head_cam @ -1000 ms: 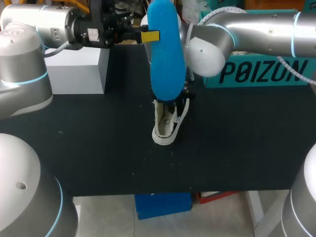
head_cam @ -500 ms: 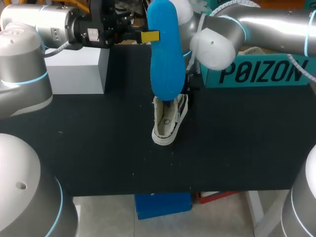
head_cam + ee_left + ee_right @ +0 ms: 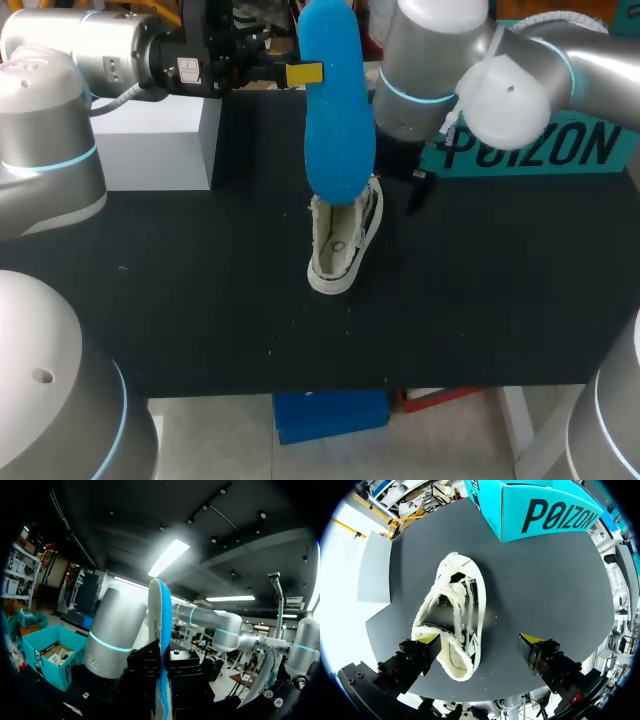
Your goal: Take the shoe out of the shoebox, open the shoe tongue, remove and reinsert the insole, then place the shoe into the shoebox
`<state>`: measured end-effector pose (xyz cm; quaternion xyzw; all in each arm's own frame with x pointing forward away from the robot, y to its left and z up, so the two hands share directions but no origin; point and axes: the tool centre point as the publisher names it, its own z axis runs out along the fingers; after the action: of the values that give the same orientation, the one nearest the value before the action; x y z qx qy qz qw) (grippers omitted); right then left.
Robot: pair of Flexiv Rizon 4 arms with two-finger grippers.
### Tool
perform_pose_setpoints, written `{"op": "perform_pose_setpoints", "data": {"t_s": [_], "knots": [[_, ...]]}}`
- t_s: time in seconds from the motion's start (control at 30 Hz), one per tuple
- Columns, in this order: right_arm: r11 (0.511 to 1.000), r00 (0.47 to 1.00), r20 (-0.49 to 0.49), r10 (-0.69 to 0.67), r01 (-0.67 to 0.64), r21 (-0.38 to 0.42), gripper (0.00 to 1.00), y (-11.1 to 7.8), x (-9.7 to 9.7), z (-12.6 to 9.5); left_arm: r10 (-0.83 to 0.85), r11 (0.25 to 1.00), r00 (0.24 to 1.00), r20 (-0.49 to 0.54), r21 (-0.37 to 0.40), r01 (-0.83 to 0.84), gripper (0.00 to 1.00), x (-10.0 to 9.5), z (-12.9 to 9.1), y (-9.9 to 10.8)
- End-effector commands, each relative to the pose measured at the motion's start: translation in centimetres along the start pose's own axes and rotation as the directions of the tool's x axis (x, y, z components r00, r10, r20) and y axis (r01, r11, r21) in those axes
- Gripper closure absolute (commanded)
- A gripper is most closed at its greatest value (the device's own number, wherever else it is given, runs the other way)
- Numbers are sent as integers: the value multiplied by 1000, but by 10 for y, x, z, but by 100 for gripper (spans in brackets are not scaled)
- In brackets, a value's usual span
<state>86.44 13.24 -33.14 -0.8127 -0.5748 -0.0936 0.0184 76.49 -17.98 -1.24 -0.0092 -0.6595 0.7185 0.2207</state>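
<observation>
The left gripper [image 3: 308,72] pinches the blue insole [image 3: 335,110] aloft, apparently keeping it clear for reinsertion. The right gripper [image 3: 479,639] hangs wide open over the shoe [image 3: 451,615], which lies nearer than the shoebox [image 3: 540,505].

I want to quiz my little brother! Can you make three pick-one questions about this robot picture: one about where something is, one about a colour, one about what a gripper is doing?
1. Where is the white shoe? A in the shoebox; B on the black table; C in the right gripper.
2. What colour is the insole? A blue; B red; C green.
3. The right gripper is: A shut on the shoe; B open; C shut on the insole.
Answers: 1 B, it sits on the table, outside the shoebox. 2 A, the left gripper holds it up, bright blue. 3 B, its fingers stand wide apart over the shoe.
</observation>
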Motion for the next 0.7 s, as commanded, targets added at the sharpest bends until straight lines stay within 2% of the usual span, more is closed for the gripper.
{"op": "perform_pose_setpoints", "data": {"t_s": [0.03,0.1,0.13,0.17,0.63,0.67,0.7], "knots": [[1000,938,-347,-13,17,10,0,-4,-20,-11,1,1000,1000,2,0,-1,100,0,1,1],[999,901,-432,-31,37,6,0,-5,-20,-19,1,1000,1000,2,0,-1,100,0,1,1],[999,903,-427,-48,50,-7,0,-5,-20,-23,1,1000,1000,2,0,-1,100,0,1,1],[998,924,-378,-61,61,-12,0,-5,-20,-25,1,1000,1000,2,0,-1,100,0,1,1],[998,924,-378,-61,61,-12,0,-5,-20,-25,1,1000,1000,2,0,-1,100,0,1,1],[999,904,-425,-38,48,14,0,-6,-25,-24,1,1000,1000,2,0,-1,100,0,1,1],[998,854,-521,8,28,60,0,-7,-27,-24,1,1000,1000,2,0,-1,100,0,1,1]]}}
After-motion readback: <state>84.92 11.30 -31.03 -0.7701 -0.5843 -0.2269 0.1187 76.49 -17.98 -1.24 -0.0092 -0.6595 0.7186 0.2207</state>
